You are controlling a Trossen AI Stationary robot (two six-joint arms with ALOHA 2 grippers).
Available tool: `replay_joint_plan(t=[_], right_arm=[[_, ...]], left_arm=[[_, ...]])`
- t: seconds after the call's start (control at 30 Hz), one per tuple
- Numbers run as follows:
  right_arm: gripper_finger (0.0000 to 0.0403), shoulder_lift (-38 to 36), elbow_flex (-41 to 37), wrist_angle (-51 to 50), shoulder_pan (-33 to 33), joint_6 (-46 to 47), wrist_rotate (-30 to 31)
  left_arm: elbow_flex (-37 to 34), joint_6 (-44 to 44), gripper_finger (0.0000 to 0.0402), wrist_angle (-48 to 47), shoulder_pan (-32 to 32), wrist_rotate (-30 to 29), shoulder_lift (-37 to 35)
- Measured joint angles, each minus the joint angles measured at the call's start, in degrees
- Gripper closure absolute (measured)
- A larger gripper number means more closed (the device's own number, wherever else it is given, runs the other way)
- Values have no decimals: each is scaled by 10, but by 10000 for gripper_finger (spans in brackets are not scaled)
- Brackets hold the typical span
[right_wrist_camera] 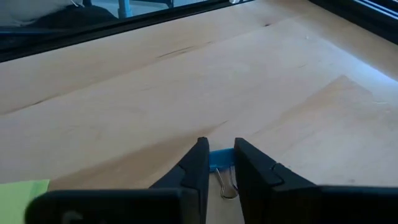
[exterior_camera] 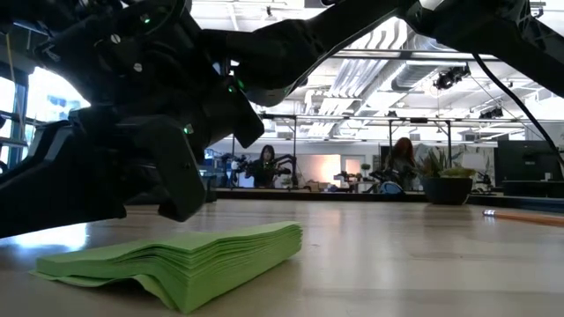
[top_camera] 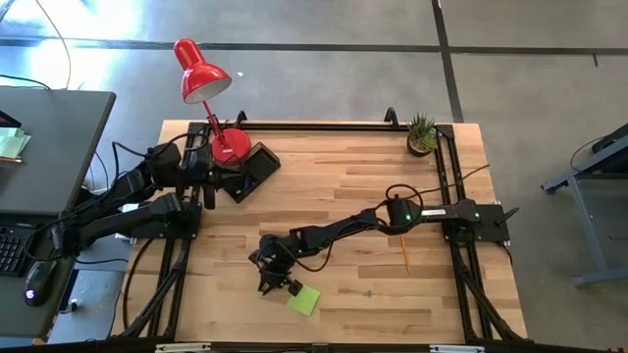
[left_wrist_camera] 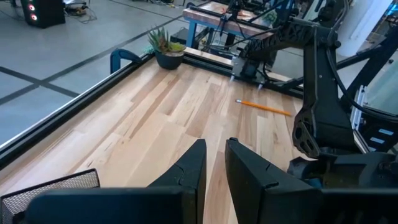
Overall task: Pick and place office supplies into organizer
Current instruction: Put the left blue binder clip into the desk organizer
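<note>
Right gripper (right_wrist_camera: 216,163), narrowly parted around a blue binder clip (right_wrist_camera: 221,163) on the tabletop (top_camera: 373,186), beside the green sticky-note pad (top_camera: 304,299). Left gripper (left_wrist_camera: 214,163) nearly closed, empty.

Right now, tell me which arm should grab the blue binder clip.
Right. The right gripper already straddles the blue binder clip, beside the sticky-note pad. The left gripper waits far off, near the organizer.
</note>
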Motion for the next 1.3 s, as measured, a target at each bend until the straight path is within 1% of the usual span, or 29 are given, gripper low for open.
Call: replay_joint_plan(t=[0.13, 0.33, 0.43, 0.53, 0.6, 0.63, 0.7, 0.77, 0.9, 1.03, 1.13, 1.3], right_arm=[[357, 0, 1, 1, 0, 0, 2], [330, 3, 26, -14, -8, 14, 5], [326, 4, 65, -56, -18, 12, 5], [328, 3, 119, -134, -32, -12, 10], [330, 3, 156, -185, -43, -36, 26], [332, -1, 160, -191, -50, -49, 40], [335, -21, 140, -176, -67, -76, 75], [336, -24, 144, -166, -88, -95, 103], [334, -25, 151, -155, -135, -100, 121], [334, -25, 151, -118, -178, -59, 147], [334, -25, 151, -89, -204, -17, 148], [333, -25, 151, -60, -226, 33, 144]], left_arm=[[0, 0, 357, 0, 0, 0, 0], [0, 0, 357, 0, 0, 0, 0], [0, 0, 357, 0, 0, 1, 0], [0, 0, 357, -2, 0, 4, 0], [0, 0, 357, -2, 0, 4, 0], [0, 0, 357, -2, 0, 4, 0], [0, 0, 357, -2, 0, 5, 0], [0, 0, 357, -2, 0, 6, -3], [5, 0, 357, 7, 0, 16, -13], [27, 0, 357, 8, 0, 26, -24], [31, 0, 357, 8, 0, 43, -33], [31, 0, 357, 7, 0, 47, -38]])
